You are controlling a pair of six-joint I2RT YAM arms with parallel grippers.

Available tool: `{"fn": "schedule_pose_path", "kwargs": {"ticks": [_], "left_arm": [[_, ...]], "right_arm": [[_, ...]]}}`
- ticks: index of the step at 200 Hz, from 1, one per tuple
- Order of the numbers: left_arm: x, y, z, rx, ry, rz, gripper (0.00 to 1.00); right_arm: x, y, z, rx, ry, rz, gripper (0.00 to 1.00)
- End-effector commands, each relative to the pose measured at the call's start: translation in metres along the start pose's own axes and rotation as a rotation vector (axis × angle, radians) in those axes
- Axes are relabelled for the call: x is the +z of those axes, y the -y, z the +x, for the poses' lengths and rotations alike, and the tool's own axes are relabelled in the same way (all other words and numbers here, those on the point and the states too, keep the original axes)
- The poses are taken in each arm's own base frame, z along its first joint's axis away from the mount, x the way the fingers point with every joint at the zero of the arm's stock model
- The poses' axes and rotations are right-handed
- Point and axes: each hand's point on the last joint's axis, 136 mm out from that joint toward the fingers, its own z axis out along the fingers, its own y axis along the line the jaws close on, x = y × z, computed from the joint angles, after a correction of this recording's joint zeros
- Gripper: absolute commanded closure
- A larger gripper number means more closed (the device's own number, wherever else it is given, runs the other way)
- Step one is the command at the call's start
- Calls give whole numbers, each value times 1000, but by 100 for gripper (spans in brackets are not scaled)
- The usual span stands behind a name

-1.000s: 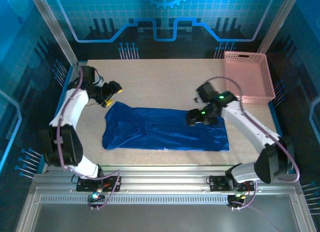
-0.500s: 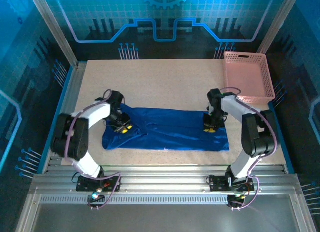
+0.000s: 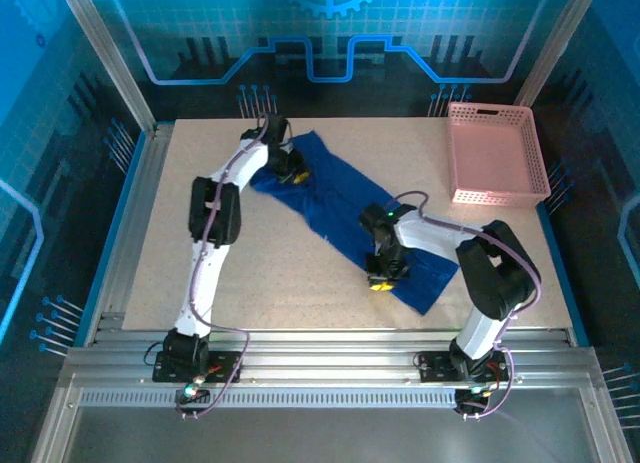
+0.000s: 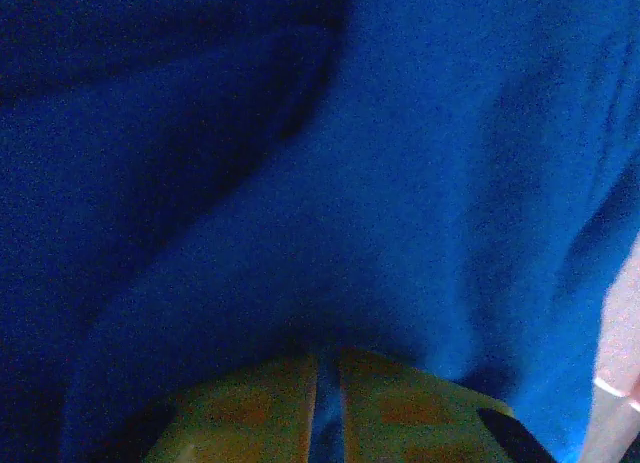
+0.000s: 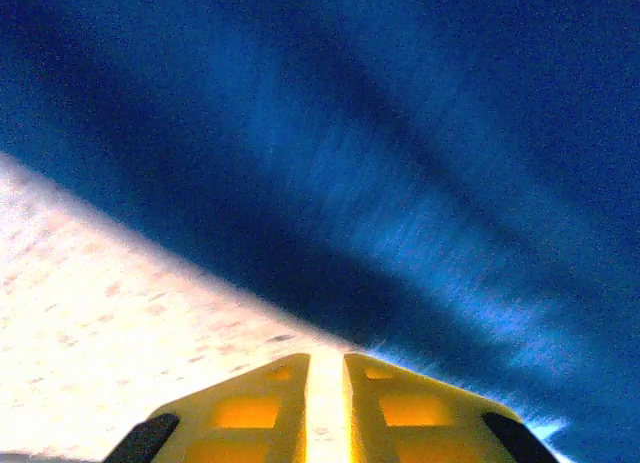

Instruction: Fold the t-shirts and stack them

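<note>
Top external view: a second ago the t-shirt (image 3: 340, 208) lay as a level band nearer the arms than the pink basket (image 3: 500, 197). Now it runs slantwise, its far end level with the basket and its other end nearer the arms than the basket. The left pincer (image 3: 290, 173), then off the cloth, now pinches that far end; the left wrist view shows blue fabric in the slit between its fingers (image 4: 240, 413). The right pincer (image 3: 381, 278) has dropped away from the basket, its fingers (image 5: 250, 413) nearly together on the shirt's edge. The desk (image 3: 300, 283) is pale and speckled, inside blue-lit patterned walls. The basket's lattice floor is in plain sight.
</note>
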Motion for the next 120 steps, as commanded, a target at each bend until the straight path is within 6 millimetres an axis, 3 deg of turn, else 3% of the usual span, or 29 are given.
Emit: {"fn": "schedule_pose_path", "kwargs": {"ticks": [1, 19, 40, 53, 63, 76, 85, 101, 120], "left_arm": [[49, -19, -1, -23, -87, 52, 81], [70, -9, -21, -146, -78, 238, 79], [73, 14, -37, -127, -17, 351, 78], [75, 21, -43, -126, -12, 396, 77], [77, 20, -46, -152, -17, 425, 78], [72, 21, -45, -139, -18, 423, 78], [68, 25, -42, -108, -20, 423, 78], [61, 30, -37, -75, -26, 417, 77], [56, 35, -36, -58, -31, 429, 71]], "right_arm": [[14, -59, 6, 38, -52, -97, 83], [24, -104, 5, -3, -81, -139, 83], [31, -158, -2, -30, -108, -247, 84], [22, -188, -9, -66, -99, -303, 84], [0, -192, -14, -114, -41, -280, 84], [-29, -166, -19, -117, 29, -197, 80], [-43, -133, -21, -90, 53, -139, 79], [-60, -56, -27, -18, 114, -39, 78], [-74, 9, -33, 57, 160, -37, 76]]}}
